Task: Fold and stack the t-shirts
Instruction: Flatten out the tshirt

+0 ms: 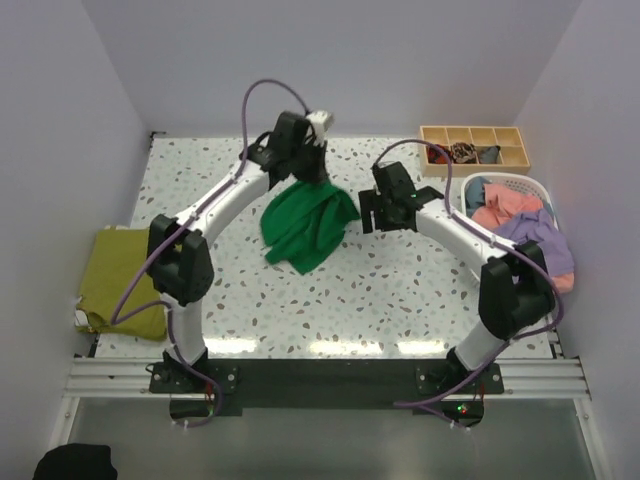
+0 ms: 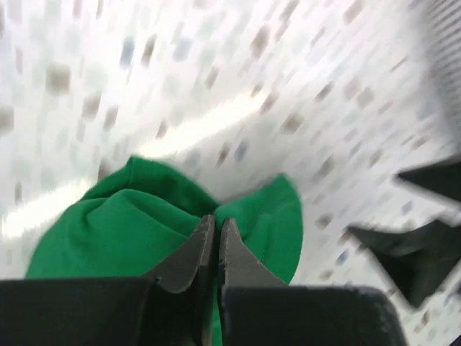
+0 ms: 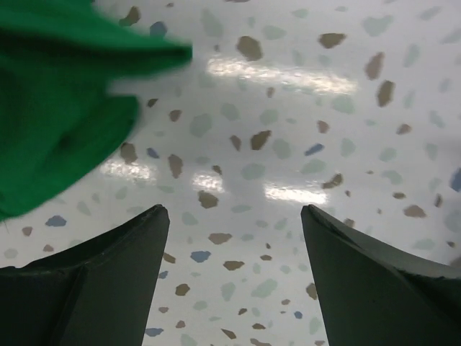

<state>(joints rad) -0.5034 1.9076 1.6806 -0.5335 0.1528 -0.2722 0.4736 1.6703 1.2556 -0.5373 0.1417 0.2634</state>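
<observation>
Nearest, at the left edge of the white speckled terrazzo bench [image 1: 400,295] toward the near-left corner, an olive-yellow short-sleeved cloth t-shirt [image 1: 125,278] lies in a loose flat pile, part of it hanging over the edge.

Farther in, around the middle of the bench, a large bright green cloth t-shirt [image 1: 308,228] hangs bunched, its lower folds resting on the surface. The right gripper [image 1: 385,212] is just beside the green shirt on the side toward the right edge. In its wrist view its two dark fingers [image 3: 108,281] stand wide apart with only bare bench between them, and the green cloth [image 3: 57,122] lies off to the upper left, not touching them.

Beyond that, toward the far edge, the left gripper [image 1: 305,170] holds the top of the green shirt. Its wrist view shows the jaws pressed together on a pinch of green fabric [image 2: 122,223].

Against the right edge stands a white slatted plastic basket [image 1: 545,188] holding coral-pink [image 1: 505,205], lavender [image 1: 535,232] and blue [image 1: 477,190] shirts in a heap. In the far-right corner sits a shallow wooden divided tray [image 1: 475,133] with small dark items in some compartments.
</observation>
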